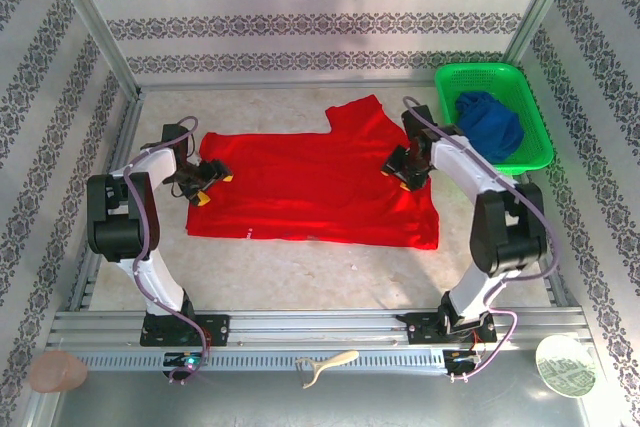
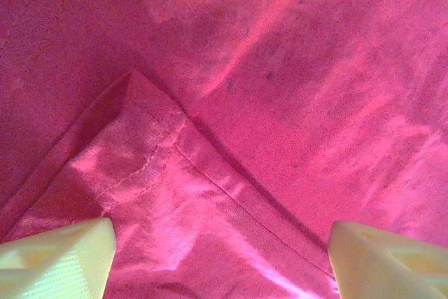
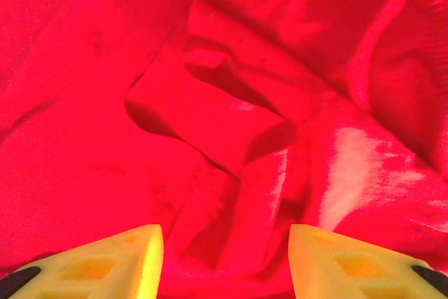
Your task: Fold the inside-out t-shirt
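Both jaws parted, low over the inside-out t-shirt [image 1: 310, 187], gripping nothing

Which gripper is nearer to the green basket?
The right gripper. It is over the right part of the red t-shirt, just left of the green basket. The left gripper is at the t-shirt's far left edge, a whole shirt away.

A robotics lab cell (staged, despite the homely wallpaper): patterned wall panels [image 1: 300, 22] in aluminium framing [image 1: 94, 22] enclose a table [image 1: 300, 272], and at six o'clock a metal rail [image 1: 320, 325] carries two bolted arm bases [image 1: 180, 327].
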